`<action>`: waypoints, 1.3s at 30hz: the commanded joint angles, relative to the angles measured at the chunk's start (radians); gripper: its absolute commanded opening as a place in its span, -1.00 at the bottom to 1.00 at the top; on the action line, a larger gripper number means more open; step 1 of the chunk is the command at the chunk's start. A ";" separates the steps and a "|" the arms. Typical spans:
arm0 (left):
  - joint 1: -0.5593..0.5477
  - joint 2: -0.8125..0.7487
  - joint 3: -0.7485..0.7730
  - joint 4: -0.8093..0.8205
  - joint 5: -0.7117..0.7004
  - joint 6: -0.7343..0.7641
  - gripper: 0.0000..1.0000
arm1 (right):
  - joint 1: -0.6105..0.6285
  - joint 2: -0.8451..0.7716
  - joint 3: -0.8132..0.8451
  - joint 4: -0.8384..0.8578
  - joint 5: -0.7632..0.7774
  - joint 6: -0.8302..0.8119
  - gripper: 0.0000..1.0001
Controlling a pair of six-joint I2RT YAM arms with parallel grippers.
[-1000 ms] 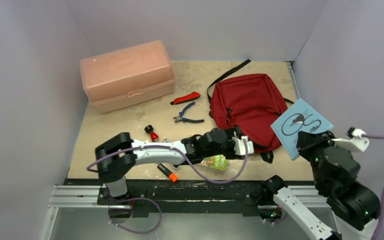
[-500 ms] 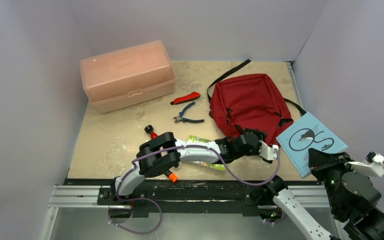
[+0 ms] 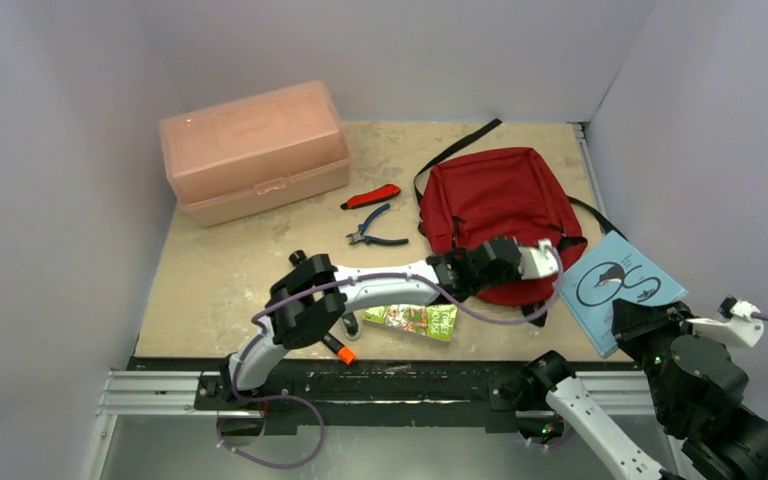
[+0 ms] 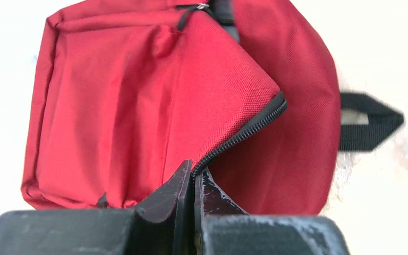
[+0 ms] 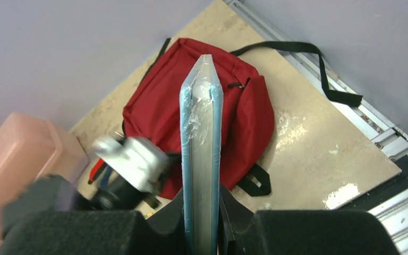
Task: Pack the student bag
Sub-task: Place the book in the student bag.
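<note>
The student bag (image 3: 490, 200), dark red with black straps, lies flat at the back right of the table. My left gripper (image 3: 556, 252) is at its near right edge, shut on the black zipper edge (image 4: 244, 135) of a raised red flap (image 4: 212, 79); the jaws (image 4: 194, 172) pinch the zipper line. My right gripper (image 5: 202, 212) is shut on a thin light blue book (image 5: 202, 149), held edge-up. In the top view the book (image 3: 620, 285) hangs just right of the bag, above the table's right front corner. The bag (image 5: 159, 106) also shows behind the book.
A pale pink lidded box (image 3: 255, 150) stands back left. A red-handled tool (image 3: 372, 196) and blue-handled pliers (image 3: 375, 230) lie left of the bag. A green packet (image 3: 415, 320) and an orange-capped marker (image 3: 335, 347) lie near the front edge. Walls close in on three sides.
My left arm reached right to the bag's near edge and its jaws shut on the zipper edge. The right arm carried the book down and to the right.
</note>
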 commanded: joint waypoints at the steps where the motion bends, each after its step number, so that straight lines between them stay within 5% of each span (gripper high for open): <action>1: 0.127 -0.169 0.099 -0.110 0.104 -0.459 -1.00 | 0.001 0.039 -0.040 0.067 0.008 0.050 -1.00; 5: 0.216 -0.229 0.084 -0.095 0.247 -0.689 -1.00 | 0.002 0.054 -0.118 0.079 -0.026 0.113 -1.00; 10: 0.239 -0.271 0.078 -0.034 0.350 -0.749 -1.00 | 0.006 0.062 -0.315 0.224 -0.133 0.249 -1.00; 16: 0.240 -0.296 0.092 0.000 0.408 -0.722 -1.00 | 0.022 0.049 -0.548 0.613 -0.163 0.357 -1.00; 21: 0.240 -0.300 0.100 -0.007 0.494 -0.685 -1.00 | 0.021 0.101 -0.602 0.739 -0.062 0.457 -1.00; 32: 0.240 -0.315 0.132 -0.091 0.608 -0.599 -1.00 | 0.020 -0.088 -0.917 1.080 0.113 0.657 -1.00; 39: 0.240 -0.303 0.172 -0.141 0.678 -0.606 -1.00 | -0.014 -0.089 -1.146 1.389 0.081 0.734 -1.00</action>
